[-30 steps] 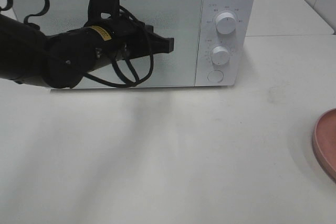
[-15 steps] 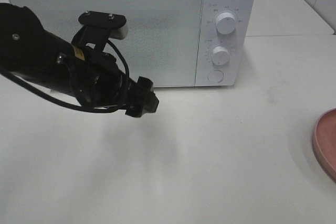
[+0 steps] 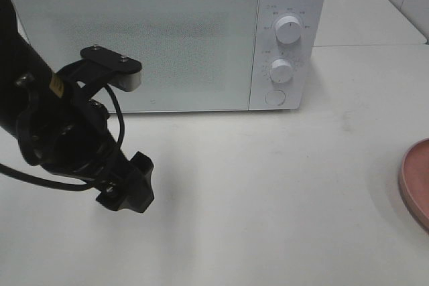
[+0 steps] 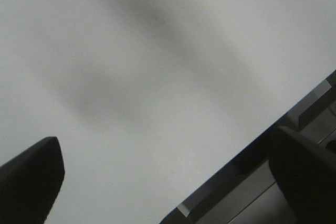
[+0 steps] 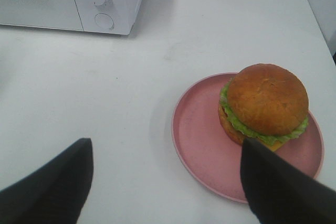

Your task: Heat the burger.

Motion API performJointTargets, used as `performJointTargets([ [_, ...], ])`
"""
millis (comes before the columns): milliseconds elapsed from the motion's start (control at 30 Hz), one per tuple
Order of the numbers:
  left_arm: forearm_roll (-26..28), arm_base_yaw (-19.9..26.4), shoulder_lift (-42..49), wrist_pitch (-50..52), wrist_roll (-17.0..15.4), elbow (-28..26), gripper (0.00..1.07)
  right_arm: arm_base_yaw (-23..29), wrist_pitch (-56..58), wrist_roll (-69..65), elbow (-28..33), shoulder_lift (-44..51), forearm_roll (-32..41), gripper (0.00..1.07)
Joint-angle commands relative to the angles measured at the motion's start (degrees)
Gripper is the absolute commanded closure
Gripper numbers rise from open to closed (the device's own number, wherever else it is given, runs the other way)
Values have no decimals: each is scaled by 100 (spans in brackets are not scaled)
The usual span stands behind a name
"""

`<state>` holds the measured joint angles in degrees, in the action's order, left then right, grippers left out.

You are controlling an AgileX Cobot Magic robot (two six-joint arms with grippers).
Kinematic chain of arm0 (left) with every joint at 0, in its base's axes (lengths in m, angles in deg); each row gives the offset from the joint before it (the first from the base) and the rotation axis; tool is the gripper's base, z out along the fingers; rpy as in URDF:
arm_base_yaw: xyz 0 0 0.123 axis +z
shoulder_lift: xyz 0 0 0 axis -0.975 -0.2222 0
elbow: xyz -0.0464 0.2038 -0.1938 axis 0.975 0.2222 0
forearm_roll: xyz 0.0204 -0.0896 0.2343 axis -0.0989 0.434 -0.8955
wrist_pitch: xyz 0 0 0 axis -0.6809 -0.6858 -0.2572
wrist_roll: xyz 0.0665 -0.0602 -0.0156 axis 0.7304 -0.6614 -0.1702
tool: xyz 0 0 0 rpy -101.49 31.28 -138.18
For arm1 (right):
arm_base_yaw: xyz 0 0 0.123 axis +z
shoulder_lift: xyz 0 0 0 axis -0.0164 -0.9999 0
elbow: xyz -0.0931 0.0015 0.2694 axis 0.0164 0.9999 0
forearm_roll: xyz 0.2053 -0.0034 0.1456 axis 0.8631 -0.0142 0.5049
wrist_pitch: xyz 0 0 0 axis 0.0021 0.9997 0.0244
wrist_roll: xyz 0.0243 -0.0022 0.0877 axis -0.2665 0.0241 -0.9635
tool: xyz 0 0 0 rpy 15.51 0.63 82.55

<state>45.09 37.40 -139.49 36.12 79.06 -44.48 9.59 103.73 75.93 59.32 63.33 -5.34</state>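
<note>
The burger (image 5: 266, 106) sits on the pink plate (image 5: 202, 145) at the lower right of the right wrist view, just ahead of the right end effector (image 5: 168, 192), which is released. The left end effector (image 3: 127, 189) is released too, far away.

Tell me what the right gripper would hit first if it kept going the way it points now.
Probably the pink plate, its near rim, then the burger sitting on it. The right gripper is open and empty, aimed down at the plate with the burger; depth is hard to judge from the wrist view.
</note>
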Motion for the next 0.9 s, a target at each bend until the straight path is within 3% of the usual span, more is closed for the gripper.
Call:
performJointTargets([
  [33, -395, 34, 327, -424, -384, 6, 8, -40, -23, 52, 11, 155, 0, 32],
  [133, -516, 252, 487, -722, -510, 11, 8, -40, -23, 52, 11, 155, 0, 32],
  [167, -510, 539, 590, -934, -476, 11, 8, -40, -23, 52, 11, 155, 0, 32],
  [267, -510, 710, 653, -1014, -435, 11, 8, -40, -23, 52, 11, 155, 0, 32],
  [333, -493, 1404, 963, -1295, -189, 11, 8, -40, -23, 52, 11, 155, 0, 32],
  [367, -493, 1404, 963, -1295, -189, 11, 8, -40, -23, 52, 11, 155, 0, 32],
  [433, -458, 2017, 1215, -1576, -29, 11, 8, -40, -23, 52, 11, 155, 0, 32],
  [533, -407, 2235, 1312, -1656, -40, 11, 8, -40, -23, 52, 11, 155, 0, 32],
  [567, -252, 2653, 1507, -1707, -40, 46, 8, -40, -23, 52, 11, 155, 0, 32],
  [633, -183, 2807, 1621, -1713, -40, 63, 8, -40, -23, 52, 11, 155, 0, 32],
  [700, -92, 3352, 2097, -1919, -103, 292, 8, -40, -23, 52, 11, 155, 0, 32],
  [900, -115, 3627, 2693, -1931, -195, 722, 8, -40, -23, 52, 11, 155, 0, 32],
])
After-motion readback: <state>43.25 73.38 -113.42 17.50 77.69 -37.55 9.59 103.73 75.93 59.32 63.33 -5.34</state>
